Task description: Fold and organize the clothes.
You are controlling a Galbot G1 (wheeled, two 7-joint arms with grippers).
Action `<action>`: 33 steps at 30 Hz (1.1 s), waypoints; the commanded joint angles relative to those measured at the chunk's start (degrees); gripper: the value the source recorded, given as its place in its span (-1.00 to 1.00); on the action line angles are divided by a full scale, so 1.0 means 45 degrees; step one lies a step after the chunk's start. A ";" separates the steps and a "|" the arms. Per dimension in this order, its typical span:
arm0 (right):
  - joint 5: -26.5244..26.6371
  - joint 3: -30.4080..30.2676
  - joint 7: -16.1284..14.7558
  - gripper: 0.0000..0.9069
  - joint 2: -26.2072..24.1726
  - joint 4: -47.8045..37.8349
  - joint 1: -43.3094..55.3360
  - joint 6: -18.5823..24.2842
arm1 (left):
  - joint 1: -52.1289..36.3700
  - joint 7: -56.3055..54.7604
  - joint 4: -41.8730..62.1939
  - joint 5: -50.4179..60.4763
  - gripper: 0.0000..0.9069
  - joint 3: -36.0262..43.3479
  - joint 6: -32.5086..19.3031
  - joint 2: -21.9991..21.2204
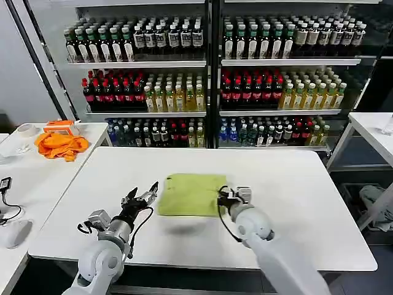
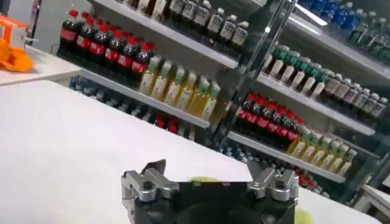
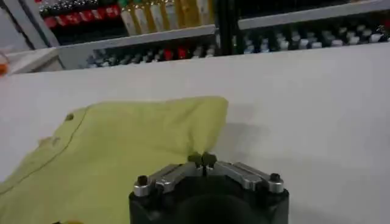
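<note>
The clothes are one light yellow-green T-shirt [image 1: 191,193], folded into a flat rectangle in the middle of the white table [image 1: 295,184]. My right gripper [image 1: 222,198] is at the shirt's right edge near its front corner. In the right wrist view its fingertips [image 3: 202,159] are shut together on the edge of the shirt [image 3: 122,152]. My left gripper [image 1: 142,195] hovers just left of the shirt with its fingers spread open and nothing between them. In the left wrist view the left gripper [image 2: 207,178] has a sliver of the shirt [image 2: 204,180] showing between its fingers.
A bright orange cloth [image 1: 60,145] lies on the side table at the left, with a mouse [image 1: 15,232] and a cable nearer me. Shelves of bottles [image 1: 209,80] stand behind the table. Another white table [image 1: 374,129] is at the right.
</note>
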 commanded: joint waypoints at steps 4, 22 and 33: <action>-0.3118 0.1083 -0.2053 1.00 -0.2468 0.1319 -0.0961 0.0567 | 0.0181 0.0366 -0.0016 0.1612 1.00 0.0249 -0.0236 0.0031; -0.6533 0.4633 -0.2120 1.00 -0.1386 0.5486 -0.7159 0.5585 | 0.0591 0.0711 -0.0697 0.3395 1.00 0.0219 -0.0724 0.0634; -0.7339 0.5185 -0.2322 1.00 -0.0601 0.5396 -0.7985 0.5725 | 0.1667 0.1073 -0.1531 0.4322 1.00 0.0087 -0.1065 0.0586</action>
